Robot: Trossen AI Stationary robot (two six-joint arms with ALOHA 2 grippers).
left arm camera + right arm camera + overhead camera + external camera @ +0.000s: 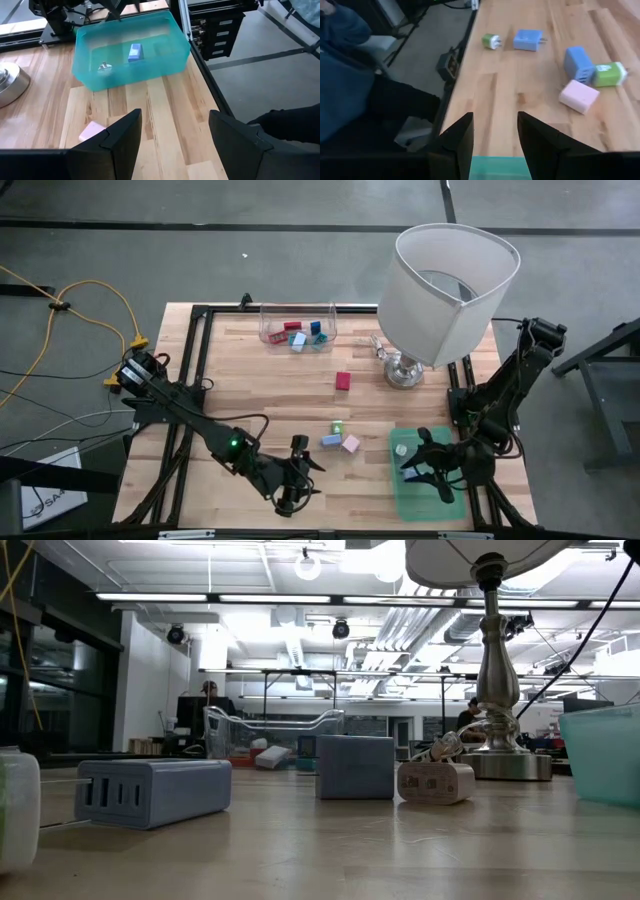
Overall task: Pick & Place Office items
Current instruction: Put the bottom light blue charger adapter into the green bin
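The office items are small coloured blocks that look like chargers. A pink one, a blue one and a green one lie together mid-table, and a red one lies farther off. In the teal bin rest a blue piece and a pale piece. My left gripper hovers open near the table's near edge, left of the pink block. My right gripper is open above the bin; past it show the pink, blue and green blocks.
A big white lamp stands at the far right on a metal base. A clear tray at the far edge holds red and blue pieces. Two more pieces, green-white and blue, lie near the near edge. Bare wood lies left of centre.
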